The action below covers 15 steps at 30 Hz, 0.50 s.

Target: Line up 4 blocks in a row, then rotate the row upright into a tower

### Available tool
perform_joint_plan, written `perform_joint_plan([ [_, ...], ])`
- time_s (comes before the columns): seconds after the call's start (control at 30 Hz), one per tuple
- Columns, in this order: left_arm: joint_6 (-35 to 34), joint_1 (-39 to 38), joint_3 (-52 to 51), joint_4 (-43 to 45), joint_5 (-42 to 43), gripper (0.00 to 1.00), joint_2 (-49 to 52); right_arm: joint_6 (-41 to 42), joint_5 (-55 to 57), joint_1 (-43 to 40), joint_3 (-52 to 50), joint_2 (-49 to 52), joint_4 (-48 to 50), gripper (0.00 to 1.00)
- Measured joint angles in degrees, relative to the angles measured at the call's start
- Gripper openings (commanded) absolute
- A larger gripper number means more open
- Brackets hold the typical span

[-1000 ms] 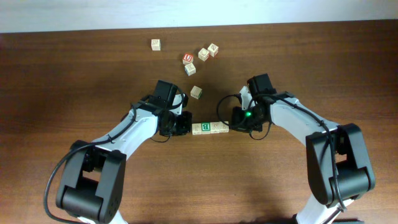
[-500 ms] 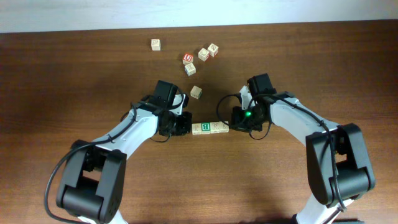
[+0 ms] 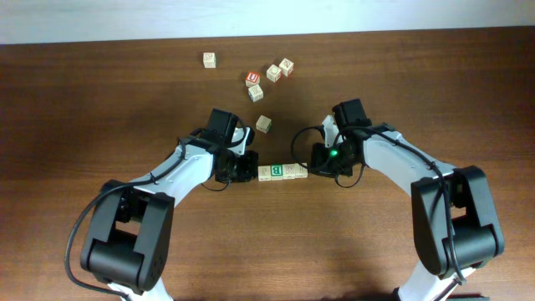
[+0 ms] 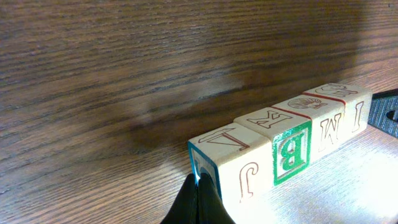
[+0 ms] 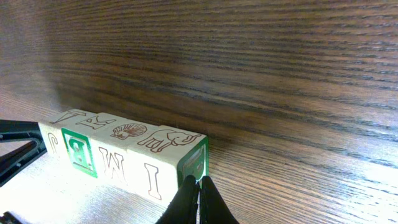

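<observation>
On the brown wooden table (image 3: 100,100), a lone pale cube (image 3: 209,59) sits at the far left, well apart from the rest. Nearer, the left gripper (image 3: 253,171) has its fingers pinched fully together with nothing between them. In the left wrist view its fingertips (image 4: 208,205) sit at the blue-edged left end face of the row of four blocks (image 3: 282,171), apparently touching it, though the contact itself is hard to make out. The row lies flat near the table's middle, its cubes butted face to face in a straight left-to-right line. The leftmost block (image 4: 233,163) shows a T on top and a J on its side. Next comes the green B block (image 4: 287,149), then the shell block (image 4: 323,121) with an M, then the elephant block (image 5: 171,155) with an I. Farther back lie a single cube (image 3: 264,124), a red-topped cube (image 3: 252,78) and three pale cubes (image 3: 273,73) in a loose cluster. The right gripper (image 3: 311,170) is likewise closed and empty, its fingertips (image 5: 211,202) at the row's green-edged right end face.
</observation>
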Motion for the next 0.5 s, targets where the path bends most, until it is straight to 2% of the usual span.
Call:
perform_joint_plan([
  [0.5,0.4,0.0,0.0,0.0,0.2,0.0,0.0,0.0,0.0,0.1,0.0,0.0,0.0,0.05],
])
